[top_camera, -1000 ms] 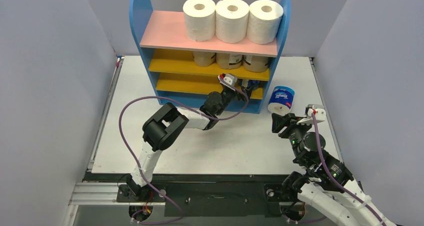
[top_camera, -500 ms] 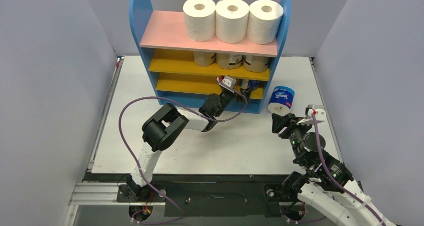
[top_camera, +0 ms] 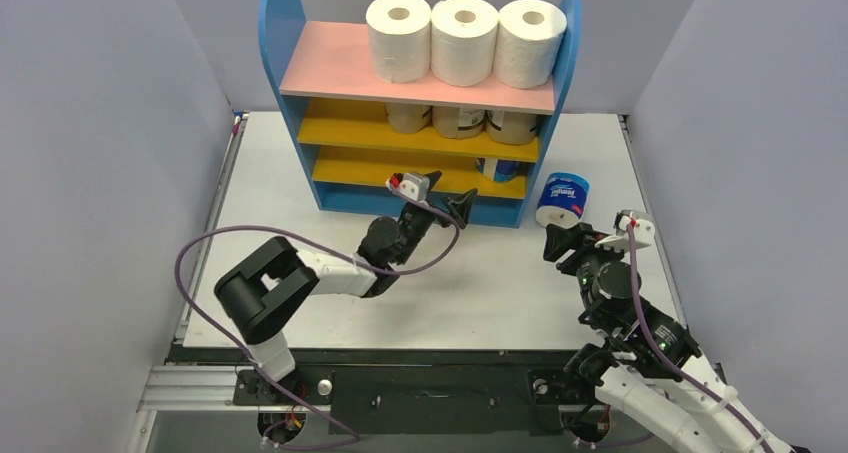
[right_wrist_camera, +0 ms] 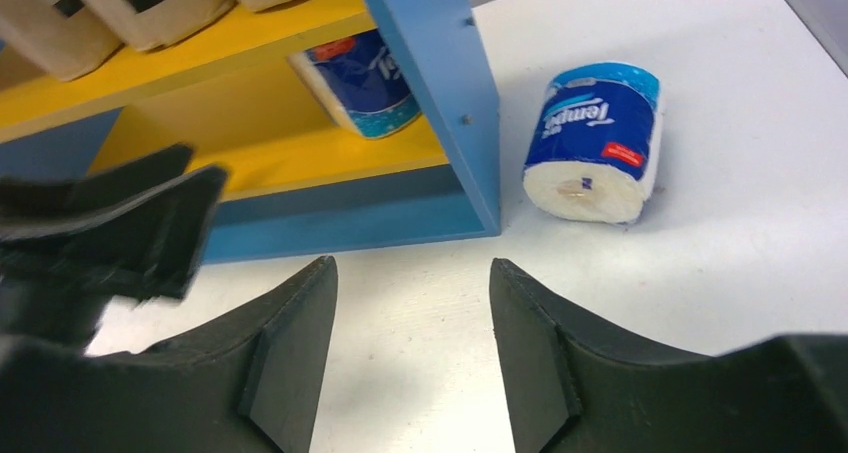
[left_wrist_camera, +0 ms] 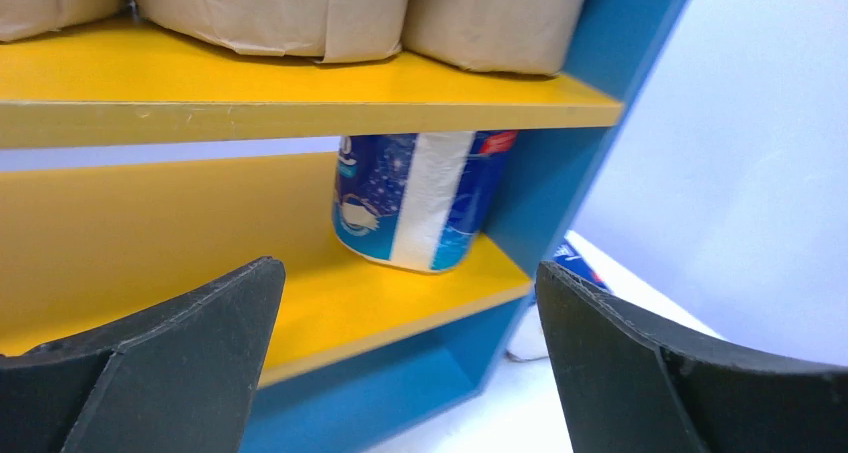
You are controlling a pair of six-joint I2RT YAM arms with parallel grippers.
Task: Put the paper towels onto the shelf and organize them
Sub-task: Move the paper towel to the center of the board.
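Observation:
The shelf (top_camera: 277, 33) stands at the back of the table. Three white paper towels (top_camera: 464, 39) line its pink top, and three tan ones (top_camera: 459, 121) sit on the upper yellow board. A blue-and-white roll (left_wrist_camera: 420, 198) stands at the right end of the lower yellow board (right_wrist_camera: 300, 163). Another blue-and-white roll (top_camera: 563, 199) lies on the table just right of the shelf, also in the right wrist view (right_wrist_camera: 597, 138). My left gripper (top_camera: 448, 193) hangs open and empty in front of the lower boards (left_wrist_camera: 408, 268). My right gripper (top_camera: 563, 238) is open and empty, just short of the loose roll (right_wrist_camera: 411, 265).
Grey walls close in the white table (top_camera: 300, 303) on the left, right and back. The left ends of the shelf boards (top_camera: 340, 128) are bare. In the right wrist view the left gripper's black fingers (right_wrist_camera: 120, 223) show at the left, before the blue base.
My left arm has pulled back from the lower yellow board toward the near left. The blue-and-white roll stays on that board. My right gripper's jaws have spread a little.

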